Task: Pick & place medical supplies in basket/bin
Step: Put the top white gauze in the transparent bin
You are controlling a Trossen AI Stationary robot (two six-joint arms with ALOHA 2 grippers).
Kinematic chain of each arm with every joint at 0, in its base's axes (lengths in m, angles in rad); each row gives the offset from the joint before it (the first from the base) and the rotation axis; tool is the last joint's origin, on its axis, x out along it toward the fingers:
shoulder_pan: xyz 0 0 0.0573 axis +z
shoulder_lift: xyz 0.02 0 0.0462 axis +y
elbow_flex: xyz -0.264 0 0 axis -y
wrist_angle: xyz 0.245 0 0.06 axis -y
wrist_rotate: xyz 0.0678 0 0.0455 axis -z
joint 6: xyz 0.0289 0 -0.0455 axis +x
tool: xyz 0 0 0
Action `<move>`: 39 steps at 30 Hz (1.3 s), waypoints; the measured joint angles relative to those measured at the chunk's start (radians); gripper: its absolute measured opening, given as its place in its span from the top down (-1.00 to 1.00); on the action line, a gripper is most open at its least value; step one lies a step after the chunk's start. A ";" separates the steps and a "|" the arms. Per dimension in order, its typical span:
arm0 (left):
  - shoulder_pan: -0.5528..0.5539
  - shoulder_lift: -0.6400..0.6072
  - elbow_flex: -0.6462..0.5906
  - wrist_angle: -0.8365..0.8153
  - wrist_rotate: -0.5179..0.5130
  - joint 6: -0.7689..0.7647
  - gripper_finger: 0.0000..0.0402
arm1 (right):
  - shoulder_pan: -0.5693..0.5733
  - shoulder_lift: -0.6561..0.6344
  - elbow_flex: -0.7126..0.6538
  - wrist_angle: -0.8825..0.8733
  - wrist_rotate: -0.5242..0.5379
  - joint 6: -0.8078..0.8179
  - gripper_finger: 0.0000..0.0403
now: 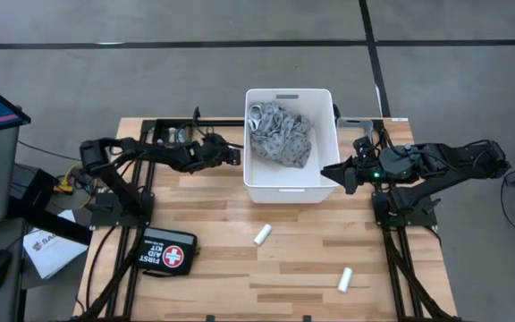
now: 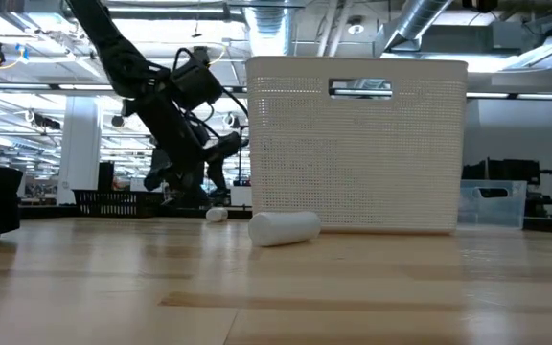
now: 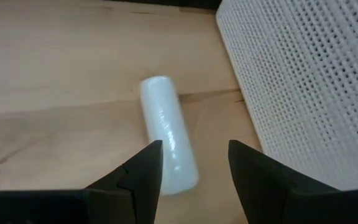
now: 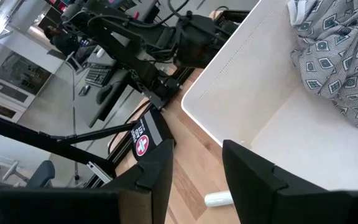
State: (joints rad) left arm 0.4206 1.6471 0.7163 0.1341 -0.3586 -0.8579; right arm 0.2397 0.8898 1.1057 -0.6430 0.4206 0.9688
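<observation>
Grey patterned cloth (image 1: 280, 134) crumpled in white tub (image 1: 290, 190); three gauze rolls (image 1: 262, 235) on table.

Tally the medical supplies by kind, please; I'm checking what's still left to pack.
White gauze rolls, on the table: 3
Grey patterned cloth, in the white tub: 1
First aid kit, on the table: 1
Total: 5
Anything under the cloth is hidden.

Tub (image 1: 290, 190) stands on the counter (image 1: 293, 268), toward its far edge, midway across. Cloth lies inside the tub. Left claw (image 1: 232, 154) just left of the tub; right claw (image 1: 340, 174) at its right wall. Two gauze rolls on the counter in front of the tub: one (image 1: 262, 235) near it, another (image 1: 345, 279) farther out and right. Pouch (image 1: 168, 253) front-left of the tub
</observation>
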 joint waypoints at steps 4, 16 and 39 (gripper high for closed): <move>0.000 0.053 0.041 -0.046 0.008 0.013 0.13 | 0.000 0.000 0.000 0.000 0.000 0.000 0.33; -0.010 0.115 0.054 -0.102 0.006 0.014 0.32 | 0.001 0.000 0.000 0.004 0.000 0.001 0.33; -0.108 -0.542 0.051 -0.380 0.053 0.312 0.86 | -0.001 0.000 -0.001 0.176 -0.001 -0.140 0.33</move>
State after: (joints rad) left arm 0.3124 1.1049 0.7670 -0.2460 -0.3054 -0.5463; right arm 0.2390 0.8896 1.1049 -0.4671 0.4195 0.8284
